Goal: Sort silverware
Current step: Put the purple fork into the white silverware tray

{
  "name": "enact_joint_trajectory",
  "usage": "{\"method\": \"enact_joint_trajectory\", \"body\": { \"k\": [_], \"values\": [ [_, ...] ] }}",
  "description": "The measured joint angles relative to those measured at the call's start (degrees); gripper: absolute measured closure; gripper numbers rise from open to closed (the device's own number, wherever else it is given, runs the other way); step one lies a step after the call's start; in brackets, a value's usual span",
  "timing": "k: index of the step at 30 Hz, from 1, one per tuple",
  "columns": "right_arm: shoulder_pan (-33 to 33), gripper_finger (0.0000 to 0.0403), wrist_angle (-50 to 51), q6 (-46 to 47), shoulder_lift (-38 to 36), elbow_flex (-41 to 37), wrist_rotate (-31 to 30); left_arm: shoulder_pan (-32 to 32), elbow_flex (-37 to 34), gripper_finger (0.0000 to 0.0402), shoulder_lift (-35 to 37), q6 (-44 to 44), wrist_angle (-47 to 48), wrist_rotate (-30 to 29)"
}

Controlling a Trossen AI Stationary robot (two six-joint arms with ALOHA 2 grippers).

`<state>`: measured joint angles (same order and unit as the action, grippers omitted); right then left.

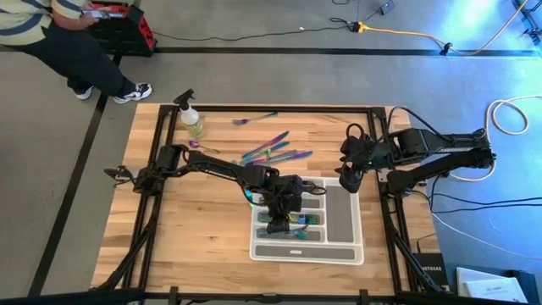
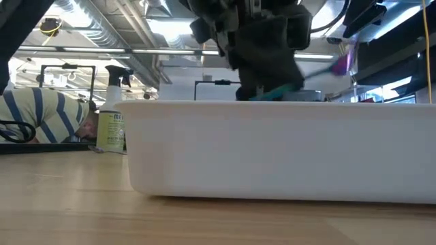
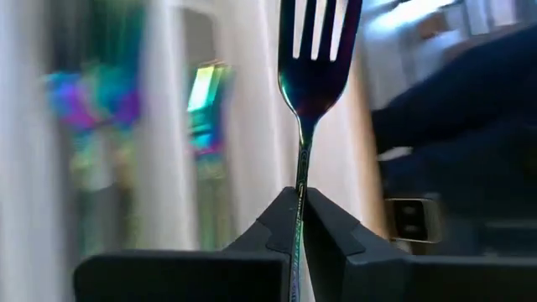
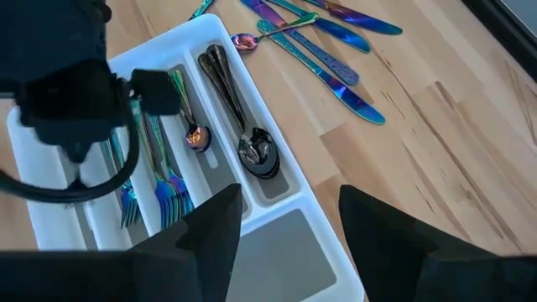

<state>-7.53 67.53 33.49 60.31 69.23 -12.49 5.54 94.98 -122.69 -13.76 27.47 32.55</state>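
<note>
left wrist view: fork (image 3: 312,59) upright, handle pinched between clenched left fingers (image 3: 336,243) (right fingers (image 4: 210,226) parted)

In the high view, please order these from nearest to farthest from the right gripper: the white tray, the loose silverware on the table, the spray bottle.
From the right gripper:
1. White tray, just beside and below it.
2. Loose silverware, further toward the table's middle.
3. Spray bottle, at the far left corner.

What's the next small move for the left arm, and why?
Probably lower and open the jaws: the left gripper is shut on a fork above the tray, where forks already lie in one slot. The right gripper waits open beside the tray.
</note>
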Motion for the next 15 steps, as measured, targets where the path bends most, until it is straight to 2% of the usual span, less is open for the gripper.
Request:
{"method": "enact_joint_trajectory", "body": {
  "k": [3, 8, 15],
  "values": [
    [0.0, 0.0217, -0.1, -0.7, 0.0, 0.0, 0.0, 0.0, 0.0, 0.0401, 0.0, 1.7, 3.6, -3.1],
    [0.0, 0.0217, -0.1, -0.8, 0.0, 0.0, 0.0, 0.1, 0.0, 0.0401, -0.8, 2.6, 6.5, -2.6],
    [0.0, 0.0217, -0.1, -0.8, 0.0, 0.0, 0.0, 0.3, 0.0, 0.0401, -1.0, 3.6, 6.1, -0.6]
  ]
}}
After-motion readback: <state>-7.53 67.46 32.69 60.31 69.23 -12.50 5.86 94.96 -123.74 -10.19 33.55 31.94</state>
